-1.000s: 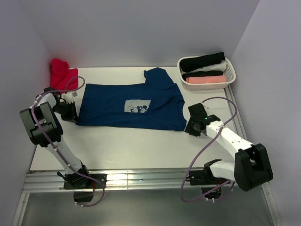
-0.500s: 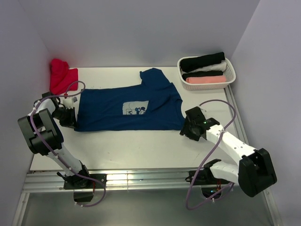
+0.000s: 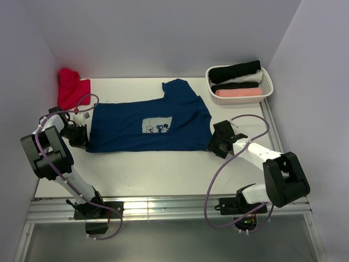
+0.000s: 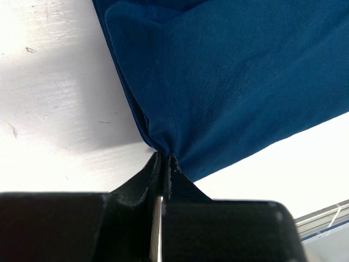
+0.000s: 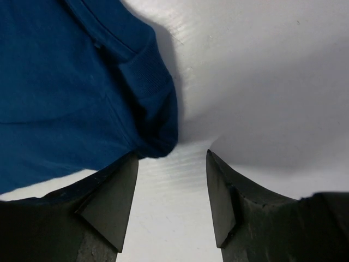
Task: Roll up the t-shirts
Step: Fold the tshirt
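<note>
Snugly between left jaws, navy t-shirt (image 4: 234, 71)

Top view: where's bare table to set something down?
Widest: the table strip between the navy shirt and the arm bases. A narrower strip lies behind the shirt, between red shirt and basket. Crowded: both shirt ends, at left gripper and right gripper.

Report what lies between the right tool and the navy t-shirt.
Only bare table between right tool and navy t-shirt, seen in the right wrist view.
</note>
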Controlling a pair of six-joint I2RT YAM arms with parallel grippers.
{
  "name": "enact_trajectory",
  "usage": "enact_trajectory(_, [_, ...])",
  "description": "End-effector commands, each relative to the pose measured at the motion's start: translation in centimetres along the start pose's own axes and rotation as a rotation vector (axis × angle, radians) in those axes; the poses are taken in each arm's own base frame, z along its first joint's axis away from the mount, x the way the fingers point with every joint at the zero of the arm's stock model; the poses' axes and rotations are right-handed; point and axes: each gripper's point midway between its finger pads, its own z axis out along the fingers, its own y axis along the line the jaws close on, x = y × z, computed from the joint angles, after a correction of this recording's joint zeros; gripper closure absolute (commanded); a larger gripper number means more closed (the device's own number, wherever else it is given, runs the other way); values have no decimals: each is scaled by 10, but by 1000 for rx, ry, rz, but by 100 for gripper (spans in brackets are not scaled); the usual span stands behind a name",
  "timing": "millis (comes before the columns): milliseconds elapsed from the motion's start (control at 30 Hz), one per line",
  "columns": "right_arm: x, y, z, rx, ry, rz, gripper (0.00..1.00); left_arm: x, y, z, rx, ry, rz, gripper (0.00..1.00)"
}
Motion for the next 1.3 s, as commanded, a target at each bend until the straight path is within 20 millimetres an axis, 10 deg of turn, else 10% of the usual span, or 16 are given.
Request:
enact_trajectory(0, [-15,11,6,-17,-40,37,40,1,-2,-5,9,-7,20,100])
enact_trajectory(267, [-22,4,16,53,-56,35,52,2,-2,-4,11,-4,20,100])
enact_trajectory(667, [-25,-6,-9,128,-42,-71,99,4,2,-8,-11,11,50,100])
enact_trajectory(1267, [57,-39,-47,173,66,-131,100,47,4,-16,-64,112,130,100])
